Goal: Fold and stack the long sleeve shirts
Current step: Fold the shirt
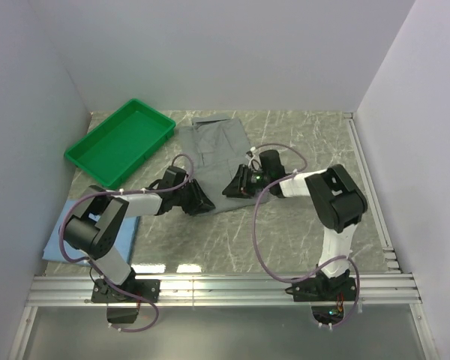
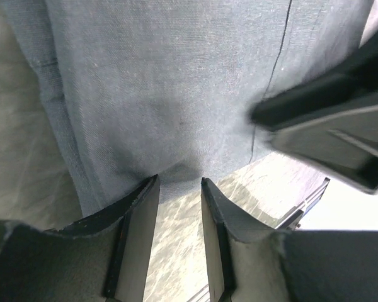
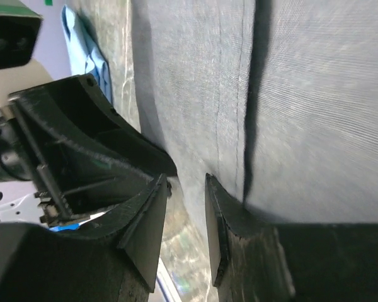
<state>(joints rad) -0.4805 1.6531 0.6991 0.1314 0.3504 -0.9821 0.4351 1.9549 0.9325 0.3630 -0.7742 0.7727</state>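
Grey shirt (image 1: 216,144) met left claw (image 2: 179,182) and right claw (image 3: 186,179) at its hem; both nearly closed, pinch unclear; hem likely needed folding forward.

Overhead, the grey shirt (image 1: 217,146) has its near hem, at 6 o'clock, covered only at its left end by the left gripper (image 1: 197,201). Its chest pocket is too faint to make out. The light blue shirt (image 1: 56,244), at 8 o'clock, lies partly under the left arm (image 1: 90,229), and its buttons are too small to see. In the left wrist view the right gripper is a dark blur at 3 o'clock, cut by the edge. Both wrist views crop the grey cloth at 12 o'clock.
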